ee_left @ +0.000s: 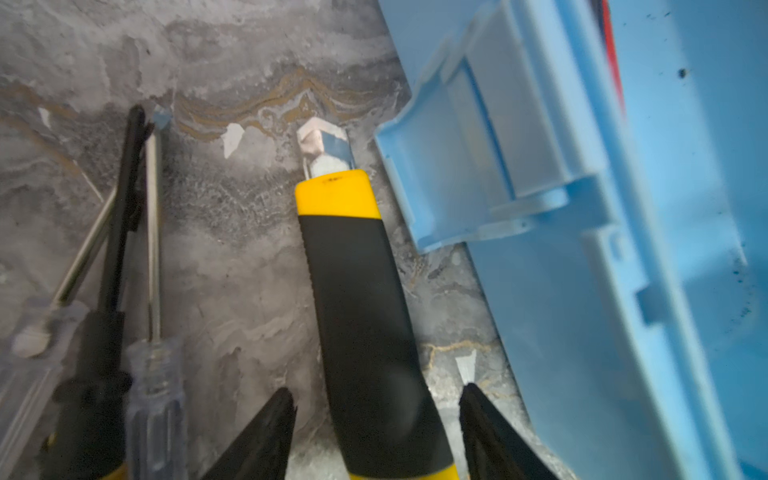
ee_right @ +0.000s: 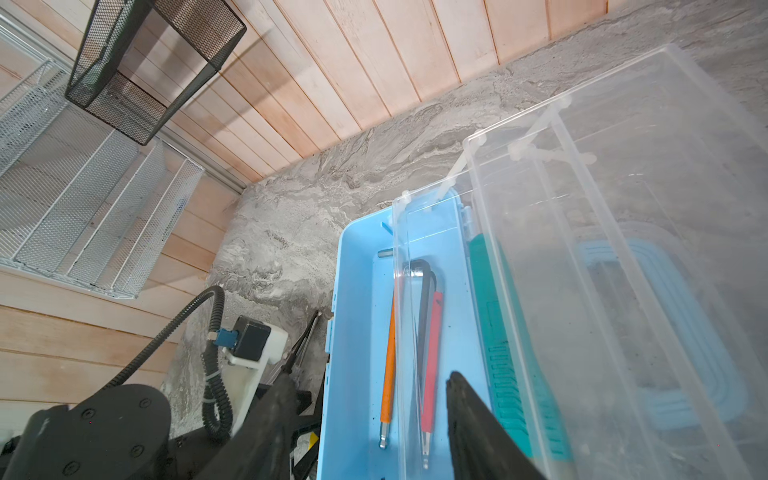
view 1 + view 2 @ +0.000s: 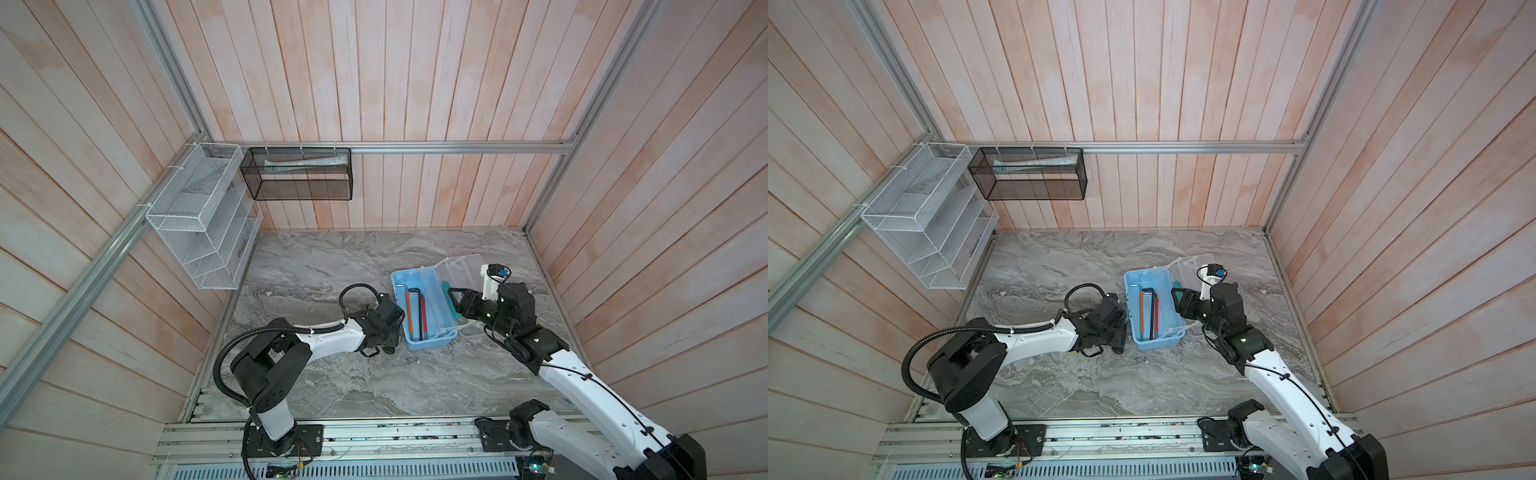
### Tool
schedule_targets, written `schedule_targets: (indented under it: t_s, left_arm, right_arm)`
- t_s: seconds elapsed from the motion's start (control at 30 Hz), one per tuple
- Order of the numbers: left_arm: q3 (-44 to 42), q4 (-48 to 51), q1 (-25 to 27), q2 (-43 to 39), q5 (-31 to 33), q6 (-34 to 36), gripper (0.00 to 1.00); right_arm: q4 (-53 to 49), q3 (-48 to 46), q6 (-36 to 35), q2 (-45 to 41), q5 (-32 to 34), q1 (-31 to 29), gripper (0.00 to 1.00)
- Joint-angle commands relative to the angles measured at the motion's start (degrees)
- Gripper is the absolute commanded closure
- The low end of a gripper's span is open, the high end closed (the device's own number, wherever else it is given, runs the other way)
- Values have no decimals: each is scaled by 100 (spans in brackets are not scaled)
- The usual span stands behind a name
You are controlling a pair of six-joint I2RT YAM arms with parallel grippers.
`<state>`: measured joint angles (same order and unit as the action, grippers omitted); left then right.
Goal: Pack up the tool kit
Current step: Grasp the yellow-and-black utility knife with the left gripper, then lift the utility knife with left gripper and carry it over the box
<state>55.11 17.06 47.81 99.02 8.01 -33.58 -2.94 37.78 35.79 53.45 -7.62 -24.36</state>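
Tool kit (image 3: 432, 341) right of centre in both top views, clear lid (image 3: 461, 270) standing open; bare table (image 3: 332, 257) behind | screwdrivers (image 1: 153, 249) blurred, utility knife (image 1: 361, 316) cut off at frame edge | left gripper (image 1: 377, 397) spread astride knife, just beside kit, not pinching | right gripper (image 2: 370, 382) spread over open kit; contact with lid unclear

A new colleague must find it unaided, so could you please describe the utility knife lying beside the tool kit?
Find the open light-blue tool kit on the marble table. Loose tools lie along its latch side, under the left claw. The utility knife lies nearest the kit: thick black-and-yellow handle, unlike the slim clear-handled screwdrivers.
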Motion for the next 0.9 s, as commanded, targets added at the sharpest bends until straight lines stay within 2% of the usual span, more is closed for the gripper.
schedule_targets:
  t_s: [0.0, 0.17, 0.4, 0.87]
  left_arm:
    - [174, -11, 52, 130, 265, 66, 34]
    - [226, 153, 98, 253, 606, 133, 34]
    - [245, 144, 101, 429, 684, 111, 37]
    - [152, 263, 104, 430, 746, 10, 55]
  right_arm:
    - [110, -81, -20, -64, -33, -34, 43]
    - [147, -164, -20, -115, -22, -34, 42]
    - [228, -245, -11, -133, -37, -34, 42]
    - [302, -302, -3, -138, -51, -35, 42]
